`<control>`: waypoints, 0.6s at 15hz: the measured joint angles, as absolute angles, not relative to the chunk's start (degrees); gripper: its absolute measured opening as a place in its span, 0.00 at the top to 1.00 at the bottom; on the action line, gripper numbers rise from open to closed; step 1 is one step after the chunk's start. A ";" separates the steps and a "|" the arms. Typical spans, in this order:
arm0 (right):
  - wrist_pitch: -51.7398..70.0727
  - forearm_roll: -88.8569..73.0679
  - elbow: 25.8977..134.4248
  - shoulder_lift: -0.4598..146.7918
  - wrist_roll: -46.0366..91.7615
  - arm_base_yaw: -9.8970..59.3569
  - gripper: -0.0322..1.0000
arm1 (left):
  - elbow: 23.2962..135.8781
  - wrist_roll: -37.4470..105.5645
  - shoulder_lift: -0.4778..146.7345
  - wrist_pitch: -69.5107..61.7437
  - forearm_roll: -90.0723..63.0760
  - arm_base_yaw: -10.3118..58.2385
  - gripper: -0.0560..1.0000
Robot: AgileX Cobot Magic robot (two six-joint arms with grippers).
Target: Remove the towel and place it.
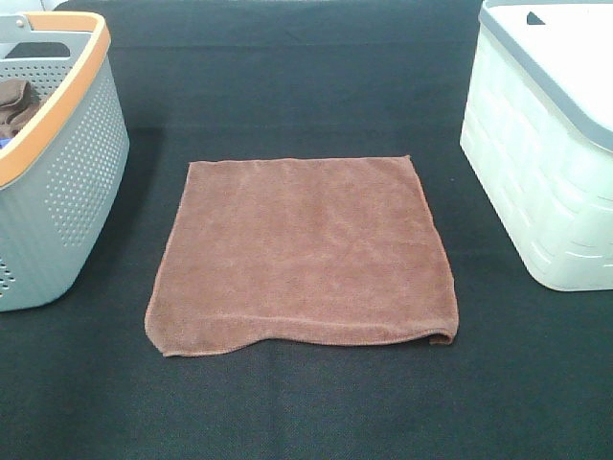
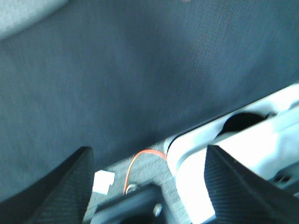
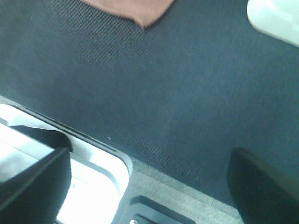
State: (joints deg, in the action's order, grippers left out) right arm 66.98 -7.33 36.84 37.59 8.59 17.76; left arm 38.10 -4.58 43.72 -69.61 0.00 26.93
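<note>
The towel (image 1: 305,253) lies flat at frame center on the black table (image 1: 306,412), between 2 baskets; left gripper (image 2: 147,163) and right gripper (image 3: 149,172) both spread, empty

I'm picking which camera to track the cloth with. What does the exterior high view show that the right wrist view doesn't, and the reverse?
Only the exterior high view shows the whole towel spread flat, the grey basket with orange rim holding a brown cloth lump, and the white basket's woven side. Only the right wrist view shows the right gripper, fingers apart and empty, above bare cloth beside a white tray-like edge. Both show the dark table cover, one towel corner and part of the white basket.
</note>
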 joint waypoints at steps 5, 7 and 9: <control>63.88 -7.05 30.42 20.91 7.68 17.76 0.15 | 31.97 -3.32 23.15 -65.09 0.86 26.93 0.34; 62.68 -7.05 29.62 18.45 7.68 17.76 0.15 | 31.97 -1.43 20.17 -64.11 0.86 26.93 0.34; 61.54 -7.05 29.22 13.81 7.62 17.76 0.15 | 30.37 0.74 14.67 -60.50 0.86 26.93 0.34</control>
State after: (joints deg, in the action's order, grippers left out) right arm 61.54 -7.05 29.22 13.81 7.62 17.76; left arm 30.37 0.74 14.67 -60.50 0.86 26.93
